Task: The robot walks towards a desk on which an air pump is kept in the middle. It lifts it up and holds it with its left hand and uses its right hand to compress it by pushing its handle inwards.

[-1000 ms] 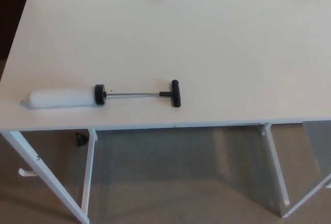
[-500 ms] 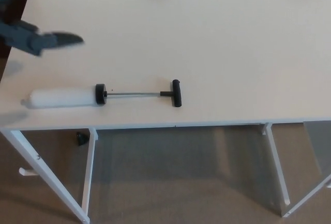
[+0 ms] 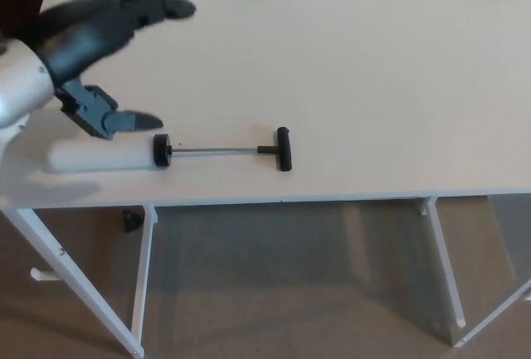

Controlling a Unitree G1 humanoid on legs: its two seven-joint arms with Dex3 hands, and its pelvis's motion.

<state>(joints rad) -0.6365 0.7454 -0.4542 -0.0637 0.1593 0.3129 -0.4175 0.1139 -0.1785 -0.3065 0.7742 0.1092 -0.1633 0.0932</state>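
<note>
Spreading wide and holding nothing, the fingers (image 3: 158,4) of the left hand (image 3: 99,52) now hang over the air pump (image 3: 166,152) — lower and farther right than before; pump unmoved, near desk (image 3: 373,69) edge.

We see a matt, smooth, pale desk (image 3: 348,69) top on white-painted legs. The air pump (image 3: 166,152) has a dull white plastic-looking barrel, a thin shiny metal rod and matt black handle. Our left hand (image 3: 95,52) looks matt black plastic.
</note>
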